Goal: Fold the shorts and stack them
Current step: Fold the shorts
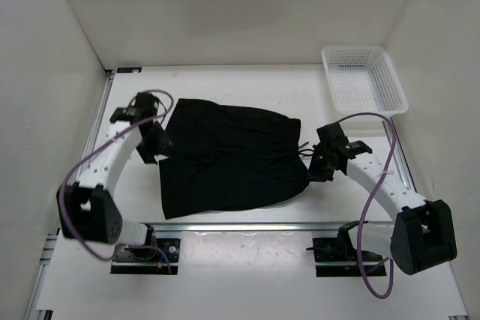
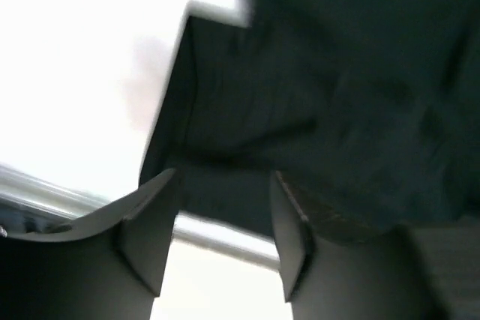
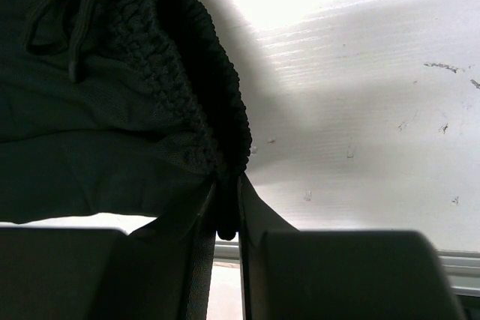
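Lying spread on the table (image 1: 247, 80), the shorts (image 1: 232, 159) show no fold yet; folding and stacking both pending. Right gripper (image 3: 227, 211) pinched tight on the waistband (image 3: 217, 110) edge. Left gripper (image 2: 223, 215) spread wide at the leg hem, seemingly holding nothing; view blurred.

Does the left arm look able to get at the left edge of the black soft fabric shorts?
Likely yes: the open left gripper hangs at that edge of the shorts, nothing between.

Top camera high, looking down — both wrist cameras close on shorts (image 1: 232, 162), shared.
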